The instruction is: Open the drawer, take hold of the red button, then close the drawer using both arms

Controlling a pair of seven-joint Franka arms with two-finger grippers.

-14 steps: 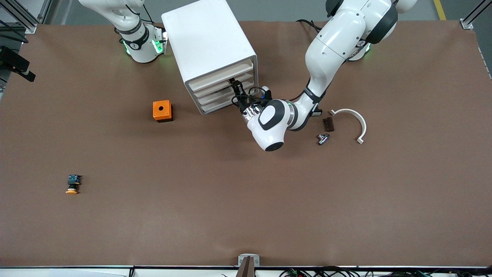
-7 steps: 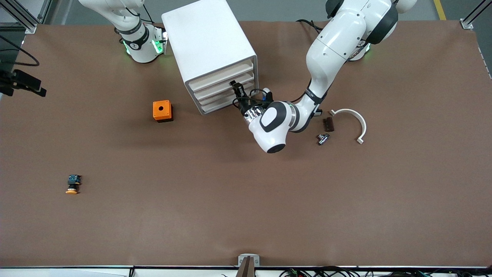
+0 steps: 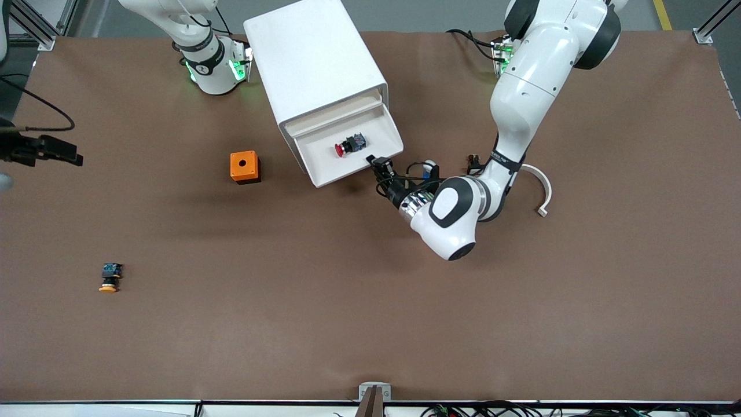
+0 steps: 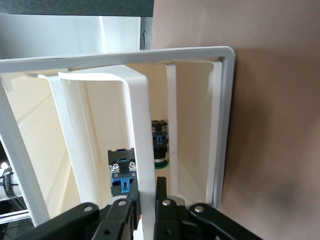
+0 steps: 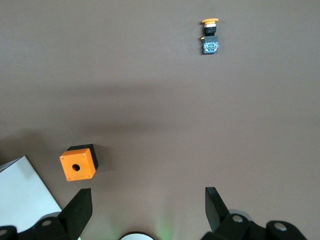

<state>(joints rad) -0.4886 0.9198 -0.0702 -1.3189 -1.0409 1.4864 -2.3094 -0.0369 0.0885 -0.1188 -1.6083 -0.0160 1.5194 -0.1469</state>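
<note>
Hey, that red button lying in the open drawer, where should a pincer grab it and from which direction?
Probably from straight above. The red button lies on its side in the open drawer, whose walls block a sideways reach. Grip across the black-and-blue body rather than the rounded red cap, which could slip. The right pincer, open, seems the one free to do it; the left pincer is shut on the drawer front.

Overall light: bright and even, seemingly from overhead.
Shadows: soft and blurred; a wide dim band lay on the brown table (image 3: pixel 370 324) near the orange box (image 3: pixel 245 167), with another under the left arm (image 3: pixel 521 98).
Glare: the cabinet (image 3: pixel 312 63) top was nearly washed out; green glow at the arm bases.
Focus: front view sharp; in the left wrist view the nearest fingers (image 4: pixel 167 220) were soft.
Right wrist view: even, with a broad diffuse shadow.
</note>
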